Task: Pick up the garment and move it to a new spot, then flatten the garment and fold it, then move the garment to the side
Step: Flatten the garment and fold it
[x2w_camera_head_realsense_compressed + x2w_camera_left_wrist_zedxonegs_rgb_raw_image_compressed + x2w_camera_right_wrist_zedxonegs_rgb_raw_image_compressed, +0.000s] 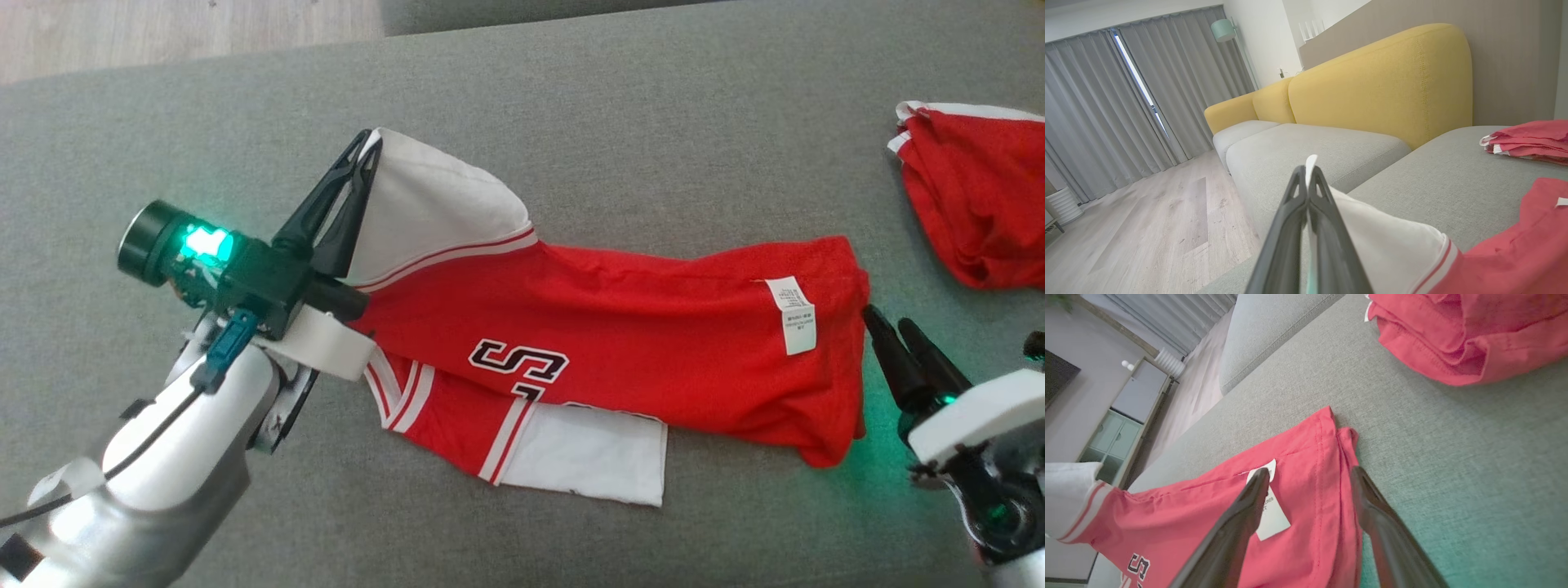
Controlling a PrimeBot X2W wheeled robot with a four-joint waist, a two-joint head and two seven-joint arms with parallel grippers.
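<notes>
A red jersey (620, 327) with white sleeves and black lettering lies half folded across the grey sofa seat (571, 122). My left gripper (365, 147) is shut on the tip of its white sleeve (433, 212), held up off the cushion; in the left wrist view the white cloth (1392, 245) pokes out between the closed fingers (1290, 228). My right gripper (886, 322) stands open at the jersey's right hem, beside the white care label (792, 314). In the right wrist view the open fingers (1241, 522) straddle the red hem (1327, 486), just above it.
A second red garment (976, 204) lies folded at the right end of the seat. Yellow back cushions (1380, 85) rise behind. Wooden floor (1147, 228) and grey curtains lie beyond the sofa's left edge.
</notes>
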